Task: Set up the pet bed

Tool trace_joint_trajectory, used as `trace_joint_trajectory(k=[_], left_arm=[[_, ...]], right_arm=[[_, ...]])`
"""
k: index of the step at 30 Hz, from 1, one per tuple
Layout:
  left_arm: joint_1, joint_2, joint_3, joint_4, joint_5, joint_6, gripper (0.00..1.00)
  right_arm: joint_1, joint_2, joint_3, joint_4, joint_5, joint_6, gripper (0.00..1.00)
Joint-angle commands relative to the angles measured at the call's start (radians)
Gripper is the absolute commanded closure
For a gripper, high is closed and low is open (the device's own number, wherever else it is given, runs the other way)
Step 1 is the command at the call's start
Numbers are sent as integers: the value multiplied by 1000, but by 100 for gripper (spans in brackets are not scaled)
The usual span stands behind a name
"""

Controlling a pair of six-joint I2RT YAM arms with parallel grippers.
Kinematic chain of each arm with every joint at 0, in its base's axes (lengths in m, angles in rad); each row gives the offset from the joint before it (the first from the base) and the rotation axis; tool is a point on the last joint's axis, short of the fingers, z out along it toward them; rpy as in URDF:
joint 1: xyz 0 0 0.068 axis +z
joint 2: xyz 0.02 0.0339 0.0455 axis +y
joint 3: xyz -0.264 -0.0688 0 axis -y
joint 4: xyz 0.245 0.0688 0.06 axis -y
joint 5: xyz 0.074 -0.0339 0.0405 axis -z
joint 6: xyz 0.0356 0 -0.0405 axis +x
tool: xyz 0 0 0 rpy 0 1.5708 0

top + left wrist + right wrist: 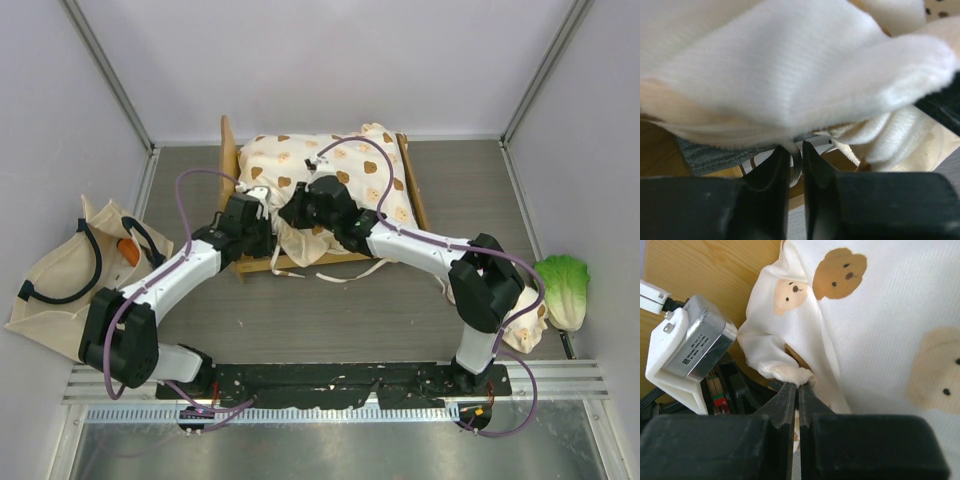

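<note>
One beige tote bag [50, 285] lies far left on the table [330, 310]. Next along, the left tool [795, 150] has a thin tie strap between its fingers at the near-left corner of the one bear-print cushion [350, 175], likely to tug it square on the single pet bed [229, 155] at the table's far middle. The right tool [799, 385] nips that same corner just beside it, so two tools share one cushion, and one green lettuce toy [565, 290] sits far right.

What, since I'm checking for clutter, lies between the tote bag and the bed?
Just the left arm, crossing otherwise bare tabletop, as the top view shows.
</note>
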Motion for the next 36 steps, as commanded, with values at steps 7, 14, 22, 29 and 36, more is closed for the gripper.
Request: trace_joint_trajectory(k=[7, 14, 22, 29, 36], left_arm=[[5, -111, 44, -94, -88, -86, 43], [4, -216, 117, -172, -46, -100, 35], [5, -387, 156, -208, -80, -106, 31], [4, -472, 203, -298, -262, -92, 28], [4, -408, 182, -367, -364, -80, 20]], right_arm=[[58, -36, -33, 69, 57, 1, 92], [74, -12, -25, 73, 54, 7, 92], [112, 16, 10, 67, 48, 9, 93], [216, 66, 87, -25, 203, -42, 93], [242, 152, 174, -105, 169, -75, 79]])
